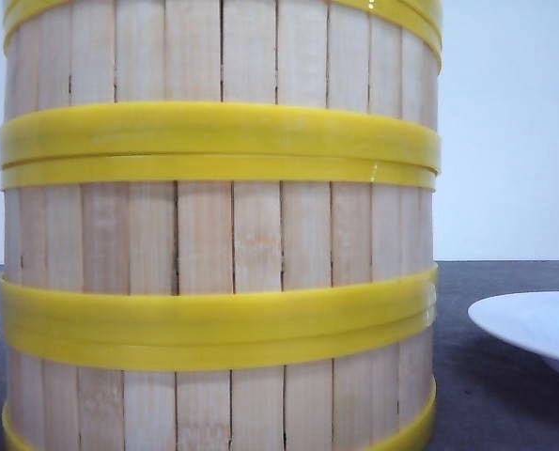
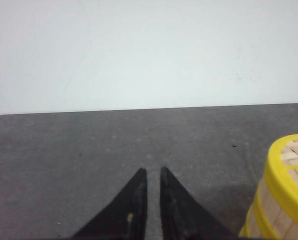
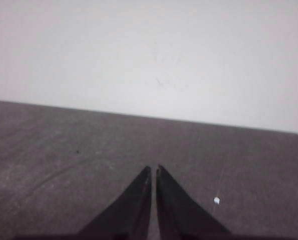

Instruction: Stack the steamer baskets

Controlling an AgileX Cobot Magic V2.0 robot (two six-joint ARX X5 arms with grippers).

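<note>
Nearest the front camera, the round steamer baskets (image 1: 218, 225) of pale bamboo slats and yellow plastic rims stand stacked (three tiers visible) on the dark grey desk (image 1: 504, 395). Beside them sits a white plate (image 1: 533, 329). Left end effector (image 2: 153, 172) and right end effector (image 3: 153, 170) are both closed, empty, over bare desk.

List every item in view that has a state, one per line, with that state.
Steamer baskets: stacked upright in one column, rims meeting; at least three tiers show.
Top basket: covered, woven lid visible.
White plate: on the table, apart from the stack, nothing seen on it.
Left end effector: shut, holding nothing.
Right end effector: shut, holding nothing.
</note>
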